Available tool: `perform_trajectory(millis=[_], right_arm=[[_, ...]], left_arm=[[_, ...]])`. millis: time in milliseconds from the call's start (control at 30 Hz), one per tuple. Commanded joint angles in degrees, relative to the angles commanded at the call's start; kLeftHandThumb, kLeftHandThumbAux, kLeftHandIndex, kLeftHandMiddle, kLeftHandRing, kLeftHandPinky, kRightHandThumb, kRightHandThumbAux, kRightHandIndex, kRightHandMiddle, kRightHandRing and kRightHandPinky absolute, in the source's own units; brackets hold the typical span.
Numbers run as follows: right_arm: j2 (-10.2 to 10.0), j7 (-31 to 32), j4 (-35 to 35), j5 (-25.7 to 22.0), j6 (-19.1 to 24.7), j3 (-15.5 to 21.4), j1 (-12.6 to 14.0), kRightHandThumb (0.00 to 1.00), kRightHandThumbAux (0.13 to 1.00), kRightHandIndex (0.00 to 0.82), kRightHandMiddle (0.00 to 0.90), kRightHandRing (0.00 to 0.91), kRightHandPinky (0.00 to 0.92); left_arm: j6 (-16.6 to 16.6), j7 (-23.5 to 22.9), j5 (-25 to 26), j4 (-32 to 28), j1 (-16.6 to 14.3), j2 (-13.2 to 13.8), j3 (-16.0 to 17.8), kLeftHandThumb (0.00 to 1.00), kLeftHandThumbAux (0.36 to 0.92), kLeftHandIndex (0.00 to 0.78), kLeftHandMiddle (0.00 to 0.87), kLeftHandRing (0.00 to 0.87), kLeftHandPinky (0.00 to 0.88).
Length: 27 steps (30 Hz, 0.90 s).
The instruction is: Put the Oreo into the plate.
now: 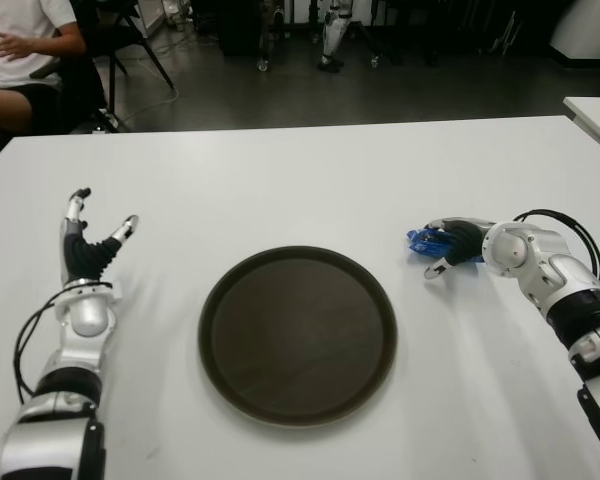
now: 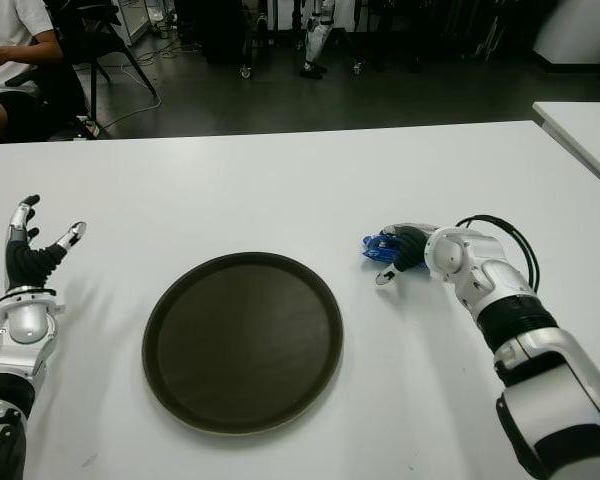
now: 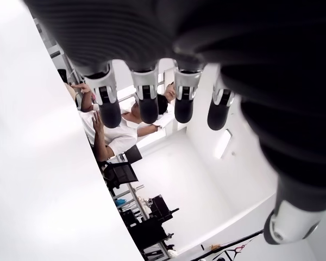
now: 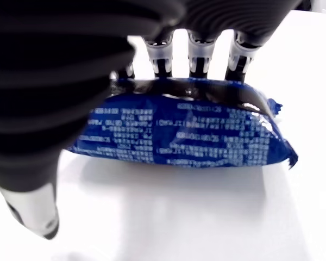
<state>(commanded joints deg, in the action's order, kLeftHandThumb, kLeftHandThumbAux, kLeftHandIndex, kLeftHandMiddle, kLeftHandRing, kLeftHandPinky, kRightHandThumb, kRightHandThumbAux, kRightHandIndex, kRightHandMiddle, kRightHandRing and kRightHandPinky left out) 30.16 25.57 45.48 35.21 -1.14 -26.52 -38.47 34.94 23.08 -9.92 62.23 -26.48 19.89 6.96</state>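
The Oreo is a blue packet [image 4: 185, 136] lying on the white table [image 1: 280, 180], to the right of the round dark plate [image 1: 298, 335], which holds nothing. My right hand [image 1: 440, 250] reaches the packet from the right. Its fingers [image 4: 198, 51] curl over the packet's far edge and touch it. The thumb [image 4: 32, 212] stands off the near side with table showing between, so the packet is not clamped. My left hand [image 1: 92, 240] shows to the left of the plate, fingers spread and pointing up, holding nothing.
A seated person [image 1: 20, 50] and a black chair [image 1: 120, 40] are beyond the table's far left corner. A second white table [image 1: 595, 115] begins at the far right. Bare tabletop surrounds the plate on every side.
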Motion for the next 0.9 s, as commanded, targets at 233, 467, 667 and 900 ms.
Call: perform_trajectory(millis=[233, 467, 667, 900], right_arm=[[0.11, 0.41, -0.81, 0.64, 1.34, -0.28, -0.02, 0.051, 0.693, 0.015, 0.082, 0.1, 0.104], [-1.29, -6.71, -1.03, -1.32, 1.16, 2.83, 1.67, 0.138, 0.718, 0.125, 0.16, 0.176, 0.173], [-3.77, -12.8, 0.11, -6.39, 0.19, 8.12, 3.47, 0.527, 0.725, 0.34, 0.262, 0.285, 0.301], [-5.91, -20.42, 1.86, -10.24, -3.43, 12.33, 4.63, 0.688, 0.721, 0.423, 0.611, 0.607, 0.591]], left_arm=[[0.07, -0.64, -0.04, -0.72, 0.24, 0.11, -0.22, 0.0, 0.658, 0.021, 0.015, 0.001, 0.0], [-0.56, -0.75, 0.11, -1.36, 0.43, -0.09, -0.18, 0.0, 0.648, 0.032, 0.029, 0.014, 0.0], [-1.01, -0.63, 0.34, -2.35, 0.72, -0.41, -0.01, 0.0, 0.642, 0.026, 0.021, 0.003, 0.0], [-2.39, 0.26, -0.84, -3.13, 1.05, -0.14, -0.73, 0.0, 0.618, 0.017, 0.006, 0.0, 0.0]])
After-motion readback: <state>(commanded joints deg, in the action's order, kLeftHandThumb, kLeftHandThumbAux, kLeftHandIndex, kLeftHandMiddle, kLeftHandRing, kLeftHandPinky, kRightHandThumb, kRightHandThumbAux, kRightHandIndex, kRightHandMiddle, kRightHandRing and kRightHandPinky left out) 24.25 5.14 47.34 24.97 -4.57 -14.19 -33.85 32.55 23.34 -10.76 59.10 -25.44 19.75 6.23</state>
